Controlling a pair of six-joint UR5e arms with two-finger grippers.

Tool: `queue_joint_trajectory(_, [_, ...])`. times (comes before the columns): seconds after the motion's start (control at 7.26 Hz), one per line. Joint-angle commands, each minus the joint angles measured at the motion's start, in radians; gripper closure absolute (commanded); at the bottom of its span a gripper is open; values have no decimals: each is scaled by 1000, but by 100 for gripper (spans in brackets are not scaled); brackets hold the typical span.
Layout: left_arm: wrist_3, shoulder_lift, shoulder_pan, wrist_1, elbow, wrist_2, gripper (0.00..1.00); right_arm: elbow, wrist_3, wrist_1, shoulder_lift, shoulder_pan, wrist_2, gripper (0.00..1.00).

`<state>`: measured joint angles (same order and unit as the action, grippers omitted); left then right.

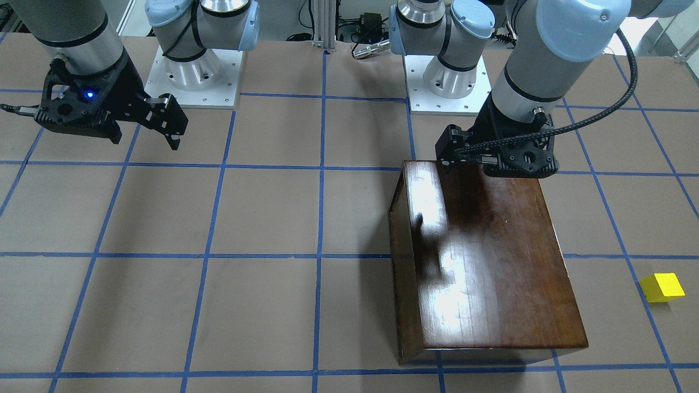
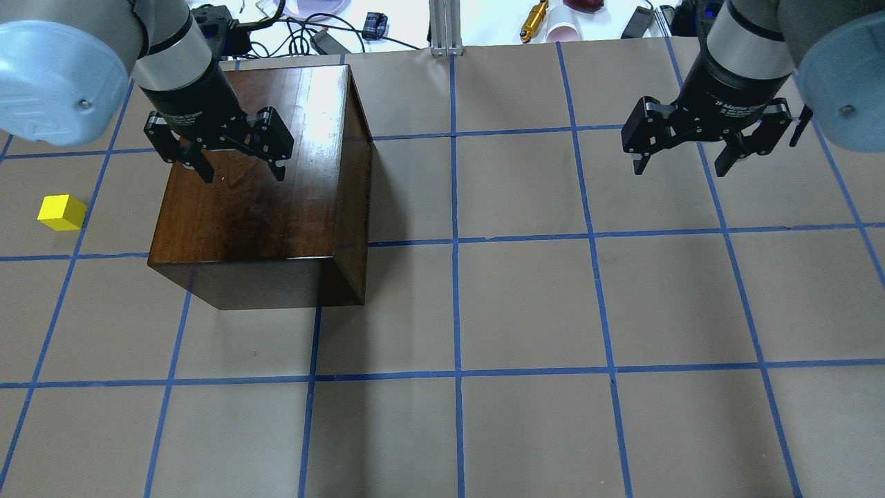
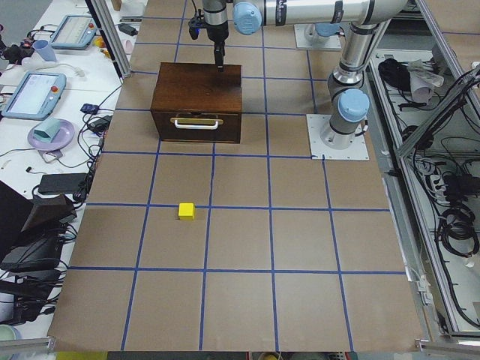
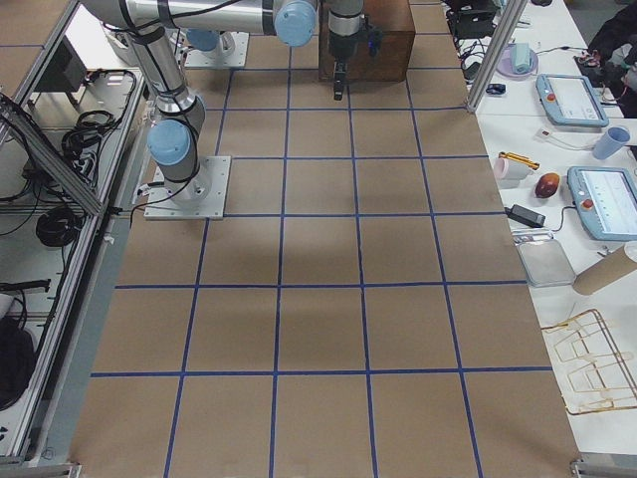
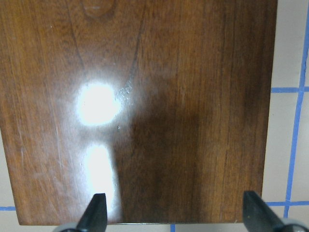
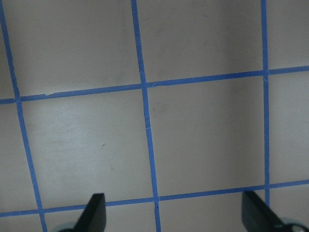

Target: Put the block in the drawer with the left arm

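The yellow block lies on the table to the left of the dark-brown wooden box; it also shows in the front view and the left side view. The drawer is shut. Its front with a pale handle faces the block's end of the table. My left gripper is open and empty above the box top, apart from the block. My right gripper is open and empty above bare table on the other side.
The table is brown paper with blue tape lines. Cables, cups and tools lie along its far edge. The arm bases stand at the robot's side.
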<state>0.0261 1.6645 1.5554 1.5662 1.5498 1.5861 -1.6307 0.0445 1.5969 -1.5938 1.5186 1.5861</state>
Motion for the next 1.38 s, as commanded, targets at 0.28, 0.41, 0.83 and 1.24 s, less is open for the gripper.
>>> queue_joint_trajectory(0.28, [3,-8,-3,0,0,2,0,0,0,0,0,0,0,0])
queue_joint_trajectory(0.41, [3,-8,-3,0,0,3,0,-1,0,0,0,-2,0,0])
queue_joint_trajectory(0.83, [2,-26,-3,-2,-8,5,0,0,0,0,0,0,0,0])
queue_joint_trajectory(1.24, [-8,-40,2,2,-14,17,0,0,0,0,0,0,0,0])
